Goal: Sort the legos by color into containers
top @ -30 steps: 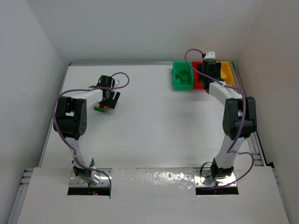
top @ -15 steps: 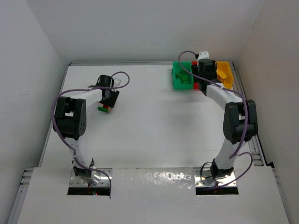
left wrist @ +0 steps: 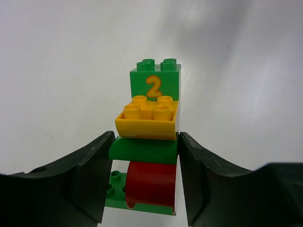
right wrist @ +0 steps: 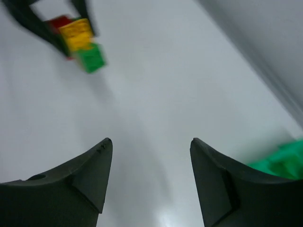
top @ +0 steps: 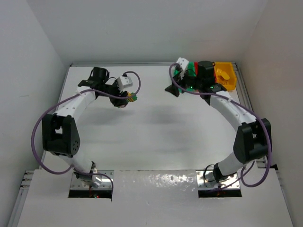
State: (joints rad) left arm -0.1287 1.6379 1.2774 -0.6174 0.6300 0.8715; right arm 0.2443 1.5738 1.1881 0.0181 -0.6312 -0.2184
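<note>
My left gripper (top: 130, 98) is shut on a stack of joined legos (top: 132, 97) and holds it above the table's far middle-left. In the left wrist view the stack (left wrist: 147, 118) has a green "2" brick, a yellow brick, a green curved piece, a red curved piece and a green plate, pinched between my left gripper's (left wrist: 146, 142) jaws. My right gripper (top: 171, 89) is open and empty, just left of the bins and facing the stack (right wrist: 78, 40). The green bin (top: 188, 81) and red bin (top: 192, 65) are mostly hidden under the right wrist. The yellow bin (top: 224, 75) shows.
The bins stand in a row at the far right corner, close to the back wall and the table's right rail (top: 239, 75). A corner of the green bin (right wrist: 284, 161) shows in the right wrist view. A purple cable (top: 137, 80) loops by the left wrist.
My left arm lifted the lego stack off the table and swung it right, toward the middle. My right arm moved left off the bins, and its gripper now faces the stack.
</note>
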